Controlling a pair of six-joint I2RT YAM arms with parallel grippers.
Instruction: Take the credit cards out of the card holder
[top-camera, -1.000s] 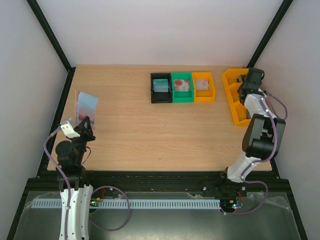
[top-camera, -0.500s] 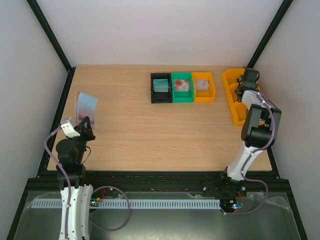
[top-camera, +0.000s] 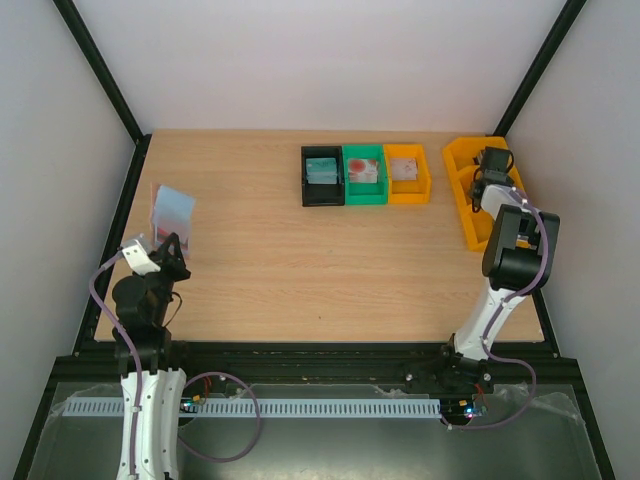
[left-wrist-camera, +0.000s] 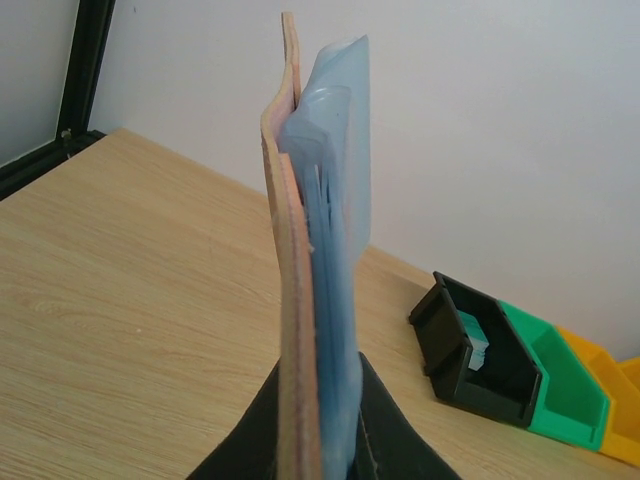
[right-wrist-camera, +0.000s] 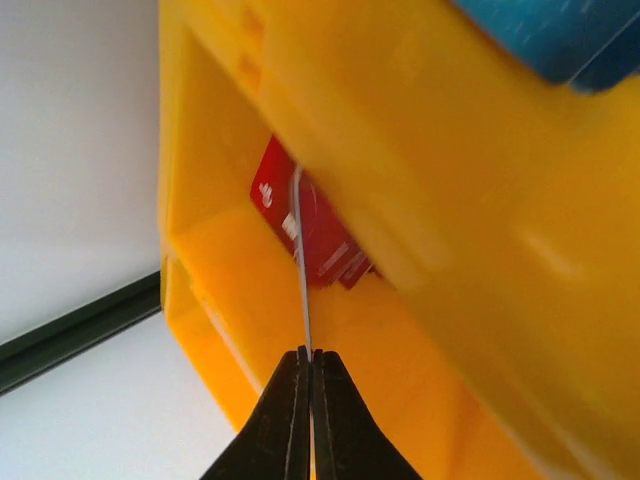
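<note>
The card holder (top-camera: 172, 212) stands upright at the table's left, with my left gripper (top-camera: 165, 245) shut on its lower edge. In the left wrist view the holder (left-wrist-camera: 300, 250) shows edge-on, pinkish-tan leather on the left and pale blue layers on the right, clamped between the black fingers (left-wrist-camera: 385, 425). My right gripper (top-camera: 490, 165) hangs over the yellow bin (top-camera: 462, 195) at the far right. In the right wrist view that gripper (right-wrist-camera: 311, 355) is shut on a thin pale credit card (right-wrist-camera: 303, 270) seen edge-on. A red credit card (right-wrist-camera: 315, 235) lies inside the yellow bin (right-wrist-camera: 420, 330).
A black bin (top-camera: 322, 188), a green bin (top-camera: 364, 192) and an orange bin (top-camera: 407, 190) sit in a row at the table's far middle, each holding something small. A blurred blue object (right-wrist-camera: 560, 30) shows beyond the yellow bin's wall in the right wrist view.
My right gripper has moved lower at the yellow bin. The left arm and card holder have stayed put.
</note>
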